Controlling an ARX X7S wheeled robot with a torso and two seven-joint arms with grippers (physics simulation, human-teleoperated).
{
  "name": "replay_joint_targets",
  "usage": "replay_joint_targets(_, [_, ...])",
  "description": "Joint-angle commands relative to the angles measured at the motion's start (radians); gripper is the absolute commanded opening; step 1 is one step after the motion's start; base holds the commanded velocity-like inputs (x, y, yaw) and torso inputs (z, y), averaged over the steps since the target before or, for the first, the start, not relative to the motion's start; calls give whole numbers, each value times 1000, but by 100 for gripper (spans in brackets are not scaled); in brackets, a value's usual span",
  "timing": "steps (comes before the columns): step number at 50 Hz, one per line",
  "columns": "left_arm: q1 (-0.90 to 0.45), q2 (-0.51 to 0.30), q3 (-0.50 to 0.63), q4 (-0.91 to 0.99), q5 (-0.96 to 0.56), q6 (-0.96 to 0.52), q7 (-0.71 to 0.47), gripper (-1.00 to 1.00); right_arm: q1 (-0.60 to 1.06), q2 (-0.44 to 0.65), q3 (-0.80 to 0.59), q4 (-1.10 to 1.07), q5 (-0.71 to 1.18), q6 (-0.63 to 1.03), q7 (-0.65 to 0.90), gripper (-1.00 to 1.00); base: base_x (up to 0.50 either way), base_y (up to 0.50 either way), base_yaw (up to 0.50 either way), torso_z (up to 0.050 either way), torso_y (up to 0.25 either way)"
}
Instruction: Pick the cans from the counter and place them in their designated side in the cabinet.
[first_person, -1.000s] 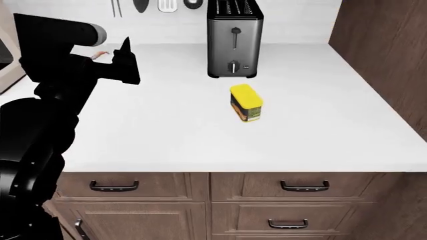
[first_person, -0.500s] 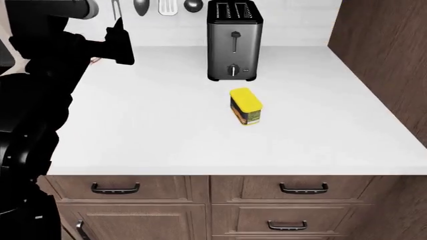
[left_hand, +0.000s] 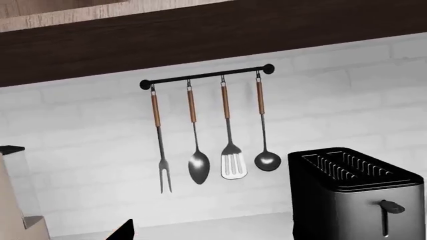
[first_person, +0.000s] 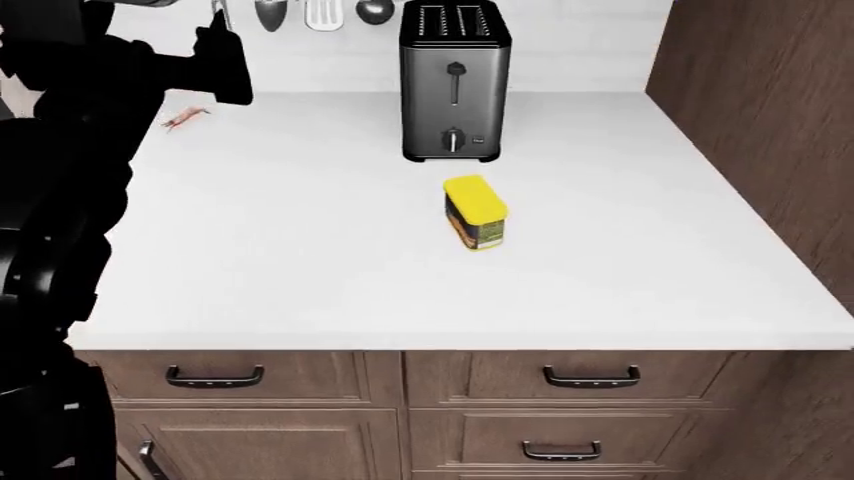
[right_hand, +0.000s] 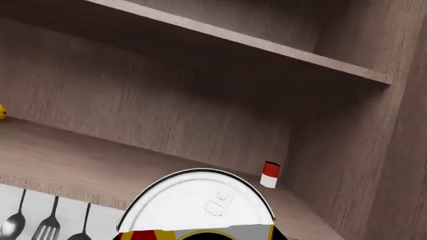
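Observation:
A can with a yellow top and dark olive label (first_person: 474, 212) lies on the white counter (first_person: 334, 260), just in front of the toaster. The red and yellow can (right_hand: 200, 210) fills the near part of the right wrist view, pale lid up, held in my right gripper in front of the open cabinet shelf (right_hand: 80, 155); the fingers themselves are hidden. My left gripper (first_person: 220, 55) hangs above the counter's back left corner, far from the yellow-topped can. One of its fingertips (left_hand: 127, 231) shows well off centre with nothing beside it.
A steel toaster (first_person: 454, 80) stands at the back of the counter. Hanging utensils (left_hand: 207, 130) line the wall. A small red and white can (right_hand: 269, 175) stands at the shelf's right end. A thin reddish object (first_person: 184, 117) lies at the back left. A brown side panel (first_person: 774, 120) bounds the right.
My left arm has risen toward the back wall. The head view has shifted slightly, so the toaster and yellow-topped can sit a little further left.

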Motion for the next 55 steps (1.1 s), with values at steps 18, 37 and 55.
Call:
replay_joint_targets(18, [-121, -46, 67, -251, 80, 163, 37, 100, 11, -14, -3, -8, 14, -42, 24, -100, 0, -139, 0, 0, 0])
replay_joint_targets(37, [-410, -156, 166, -435, 94, 27, 223, 100, 11, -22, -3, -45, -20, -42, 19, -100, 44, 0, 0, 0, 1])
replay_joint_targets(55, [-447, -152, 185, -481, 110, 52, 223, 100, 11, -22, -3, -45, -20, -42, 19, -100, 398, 0, 0, 0, 1])
